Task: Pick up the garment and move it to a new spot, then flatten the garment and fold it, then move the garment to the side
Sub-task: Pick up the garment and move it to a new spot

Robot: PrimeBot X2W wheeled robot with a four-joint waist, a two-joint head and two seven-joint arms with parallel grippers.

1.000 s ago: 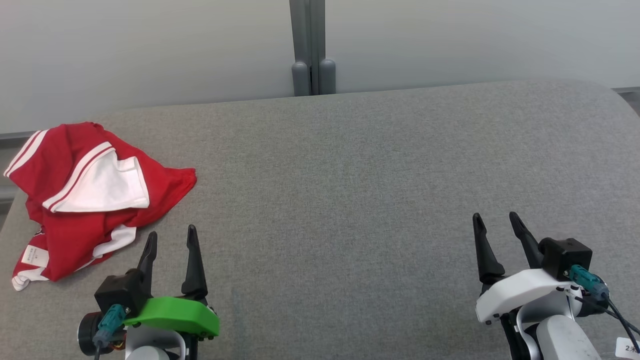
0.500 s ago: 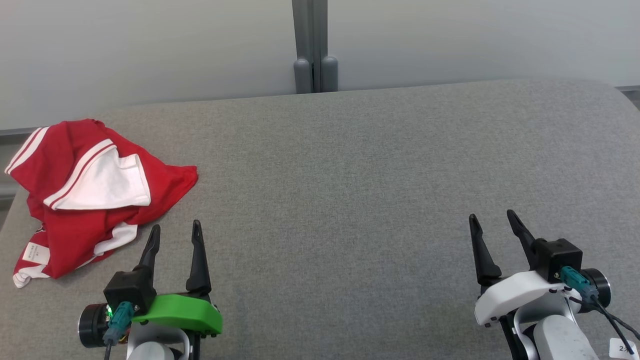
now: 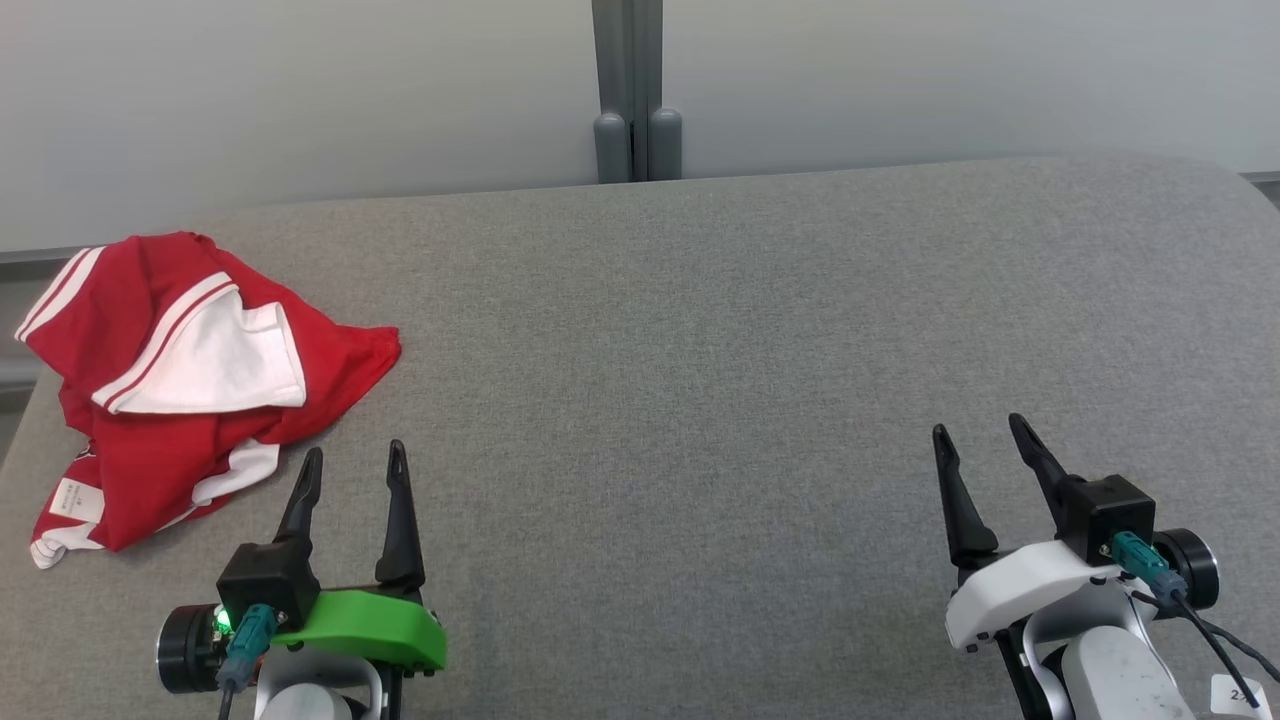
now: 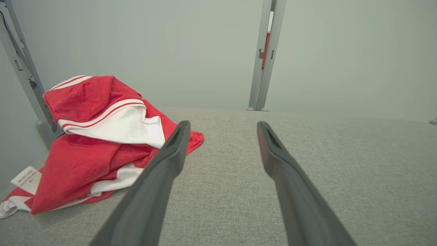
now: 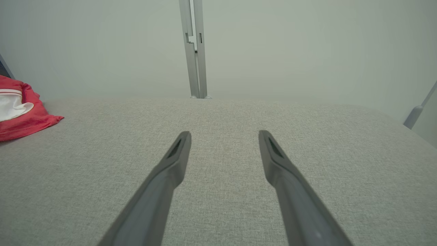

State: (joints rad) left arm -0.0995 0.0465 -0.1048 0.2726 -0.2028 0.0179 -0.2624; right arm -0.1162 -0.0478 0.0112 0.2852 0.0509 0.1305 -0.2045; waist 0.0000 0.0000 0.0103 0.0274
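Red cloth with white panels: the garment (image 3: 190, 400), one item. It lies crumpled in a loose heap at the far left of the desk (image 3: 700, 350), close to that desk's left edge. A white sleeve (image 3: 210, 365) with red-and-white striped trim is folded across the top of the heap. I read a white care label (image 3: 78, 498) at its near left corner, print too small to make out.

Grey woven fabric: the covering of the desk, with rounded far corners.

Left tool (image 3: 356, 451), green housing (image 3: 365, 625): I find it low over the desk just to the near right of the garment. Its two dark fingers are spread apart and nothing is between them. In my left wrist view this tool (image 4: 222, 123) points past the right edge of the garment (image 4: 85, 160), near it but not touching.

Right tool (image 3: 977, 424), white housing (image 3: 1010, 590): it is at the near right of the desk, well apart from the garment. Its fingers are likewise spread wide and holding nothing. In my right wrist view the tool (image 5: 224, 133) faces bare grey fabric, with the garment (image 5: 24, 119) at the far left edge.

Background: pale wall panels (image 3: 300, 90) joined by a grey upright post (image 3: 636, 90) behind the desk.
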